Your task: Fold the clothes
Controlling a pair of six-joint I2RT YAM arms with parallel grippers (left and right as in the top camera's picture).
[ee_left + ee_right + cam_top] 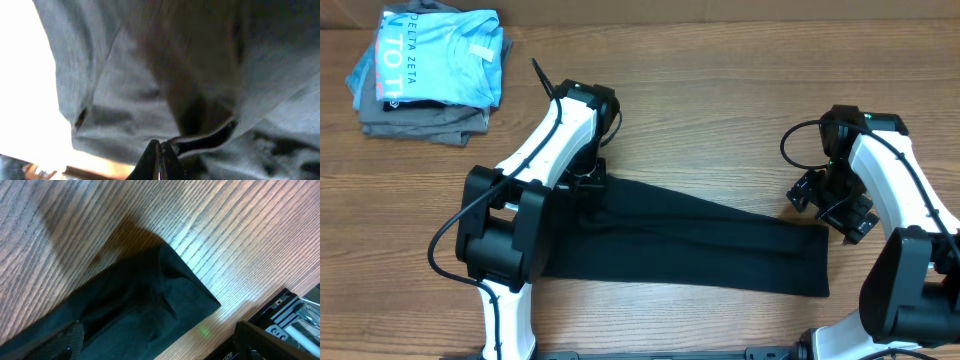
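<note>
**Limp black band on wood, one end pinched**

We are dealing with a black T-shirt (pixel 720 245) that is lying across the middle of the table (pixel 720 120) as a long narrow band, running from under the left arm toward the right arm. We are judging it light, thin and limp. It is lying flat on the wood with small creases, so it is likely to droop and slide instead of holding a shape. We are favouring grips at corners and hems, where the layers are stacking, with both ends lifted together.

The left gripper (pixel 588 182) is sitting on the band's upper left end. In its wrist view the fingertips (pixel 149 162) are pressing together with cloth filling the frame, so we are reading it as pinching the fabric. The right gripper (pixel 838 215) is standing at the right end, but it is not touching the cloth. One pad (pixel 70 336) is showing by the shirt's square corner, and the gripper is standing wide open.

The wood is looking smooth and is probably letting cloth slip. A light blue T-shirt (pixel 440 55) on grey garments (pixel 420 125) is sitting well apart at the far left, while the band's right corner is lying near the table's front edge.
</note>
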